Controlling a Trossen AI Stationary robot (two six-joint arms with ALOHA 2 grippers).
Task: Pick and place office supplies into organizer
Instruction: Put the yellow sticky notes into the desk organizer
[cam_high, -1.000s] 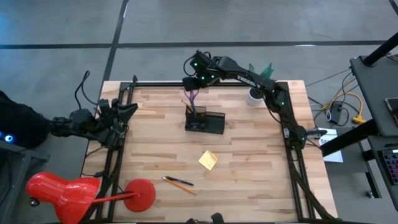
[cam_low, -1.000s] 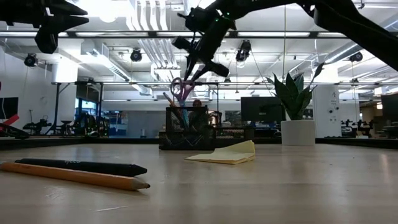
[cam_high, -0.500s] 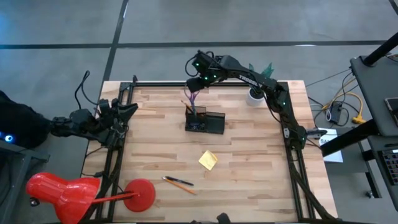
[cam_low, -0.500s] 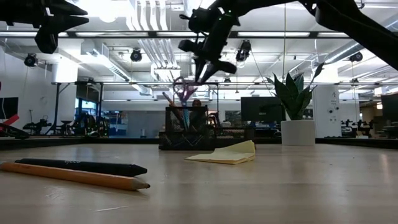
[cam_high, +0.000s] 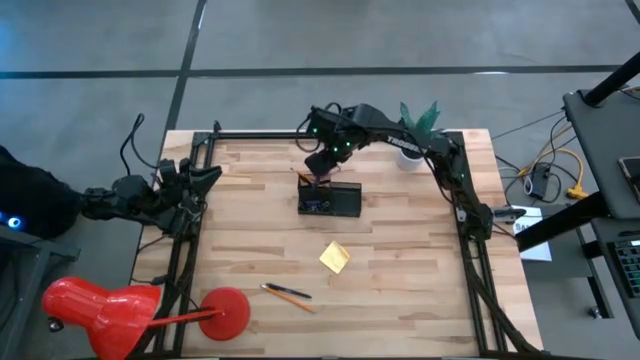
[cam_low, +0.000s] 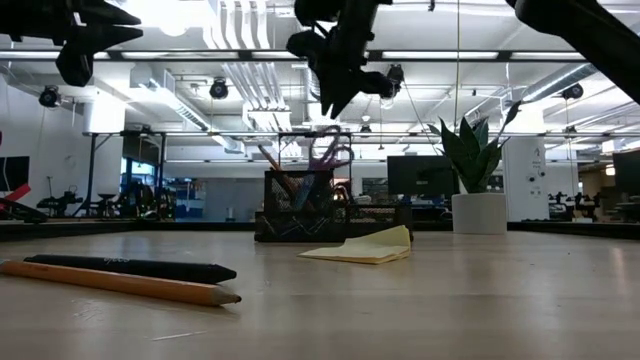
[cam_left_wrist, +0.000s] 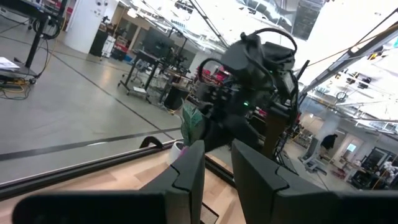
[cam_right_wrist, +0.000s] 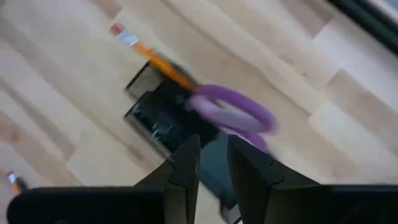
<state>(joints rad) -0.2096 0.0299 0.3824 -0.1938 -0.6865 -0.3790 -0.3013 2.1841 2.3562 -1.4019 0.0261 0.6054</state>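
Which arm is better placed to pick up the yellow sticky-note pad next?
The right. Its gripper hangs above the organizer, near the sticky-note pad; the left gripper waits at the table's edge.

It was a large open lab or workshop. Ceiling ducts (cam_low: 240, 60) ran across the upper middle of the low view, with equipment racks (cam_low: 150, 180) at left and monitors (cam_low: 415, 175) at centre right.

the desk (cam_high: 400, 260) is pale wood planks with matt finish. the organizer (cam_high: 330, 199) is black mesh. the scissors (cam_right_wrist: 233, 116) have smooth purple plastic handles.
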